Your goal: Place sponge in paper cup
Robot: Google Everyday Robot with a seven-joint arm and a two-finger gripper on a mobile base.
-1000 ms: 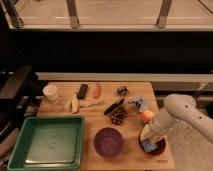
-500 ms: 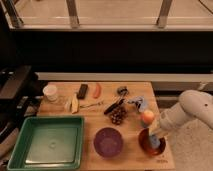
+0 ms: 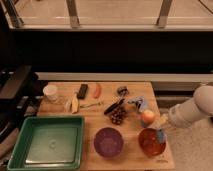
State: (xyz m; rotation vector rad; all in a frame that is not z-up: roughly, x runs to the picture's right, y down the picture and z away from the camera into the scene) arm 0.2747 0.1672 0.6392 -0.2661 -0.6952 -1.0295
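**A:** Sponge [image 3: 161,135], where is it now?

**B:** Lower right of frame. It's the light blue block at the right rim of the reddish-orange bowl [image 3: 148,145], right under the end effector [image 3: 161,127] and apparently touching its tip.

**A:** What just changed?

**B:** The arm has swung out toward the right edge. A second ago it lay across the bowl and hid most of it. Now the bowl is mostly exposed and the sponge shows at the rim, seemingly a bit raised rather than lying down inside.

**A:** Is the end effector clamped on it?

**B:** Can't tell whether it is closed on the sponge or only sitting over it. My guess is the pickup is done or nearly done, and the carry hasn't started.

**A:** Where's the target?

**B:** The paper cup [image 3: 50,92] is at the upper left of the counter [image 3: 131,159], upright and mouth up. It's well apart from the sponge, with almost the whole counter between them.

**A:** Anything in the way?

**B:** Plenty on the diagonal:
- An apple [image 3: 147,117] sits just up-left of the end effector.
- Grapes [image 3: 117,116], a dark utensil [image 3: 114,107] and a bluish-grey shiny object [image 3: 137,102] are near mid-frame.
- A black bar [image 3: 82,91], an orange-red piece [image 3: 97,90] and a banana piece [image 3: 75,104] are near the cup.
- The purple bowl [image 3: 108,142] and green tray [image 3: 20,150] fill the lower part of the counter.

**A:** Risk?

**B:** A low pass would probably clip the apple or the grapes, so the move should go high. The cup is narrow and looks light, so an off-centre drop could miss it or tip it.
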